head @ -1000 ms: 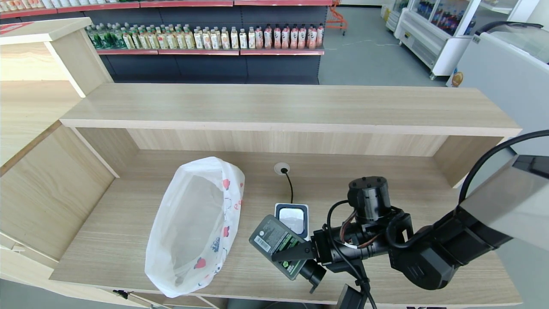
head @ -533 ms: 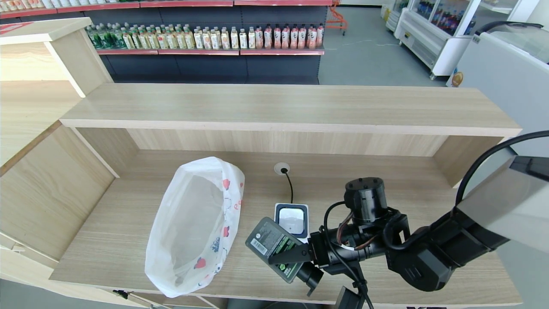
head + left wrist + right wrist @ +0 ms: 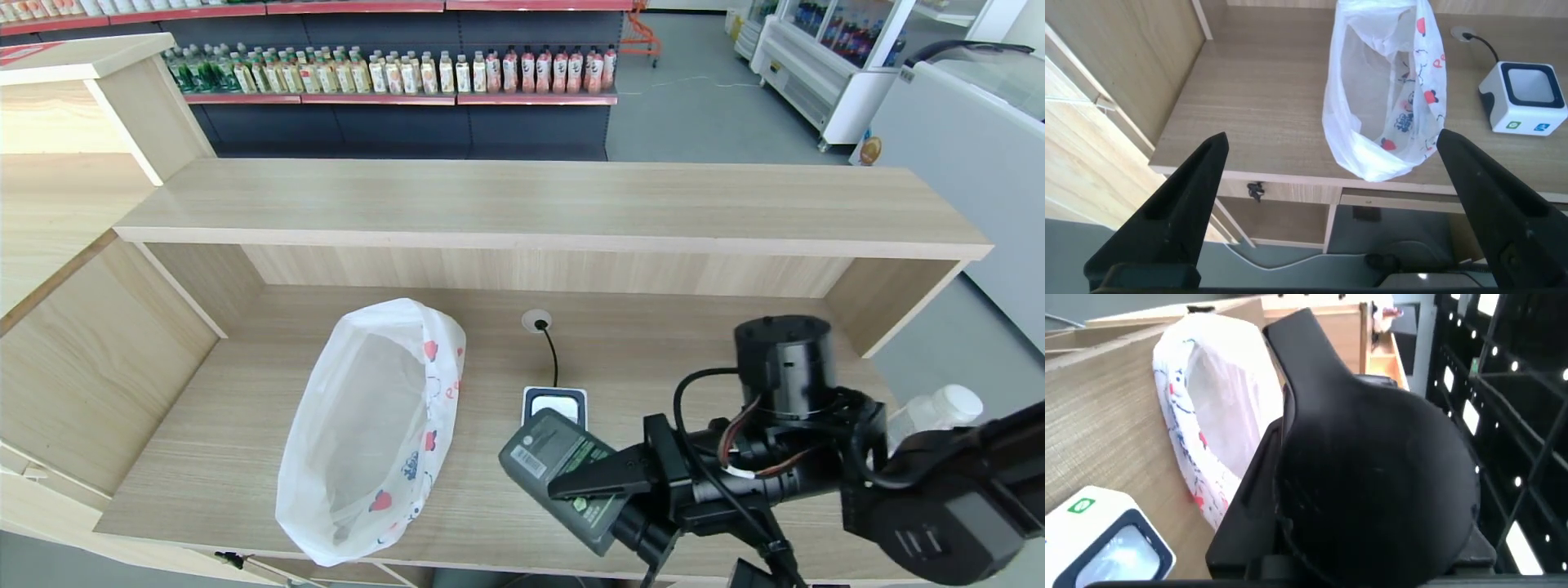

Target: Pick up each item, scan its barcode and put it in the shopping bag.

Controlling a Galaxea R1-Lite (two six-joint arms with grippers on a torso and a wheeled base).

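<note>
My right gripper [image 3: 575,488] is shut on a flat dark pack [image 3: 549,454] with a white barcode label on its upper face. It holds the pack tilted just above the near side of the white scanner [image 3: 555,403], right of the shopping bag [image 3: 371,425]. In the right wrist view the dark pack [image 3: 1372,474] looms close, with the bag [image 3: 1204,400] and scanner [image 3: 1102,543] beyond it. The bag, white with red prints, lies open on the counter. My left gripper [image 3: 1333,145] hangs open off the counter's near edge, in front of the bag [image 3: 1388,90].
A clear bottle with a white cap [image 3: 939,407] stands at the counter's right end behind my right arm. The scanner's cable [image 3: 549,347] runs to a hole in the counter. A raised wooden ledge [image 3: 555,204] closes the back, and side walls flank the counter.
My right arm has swung to the right and nearer the camera, carrying the pack a little rightward over the scanner's near edge. The bottle at the right has come into sight.
</note>
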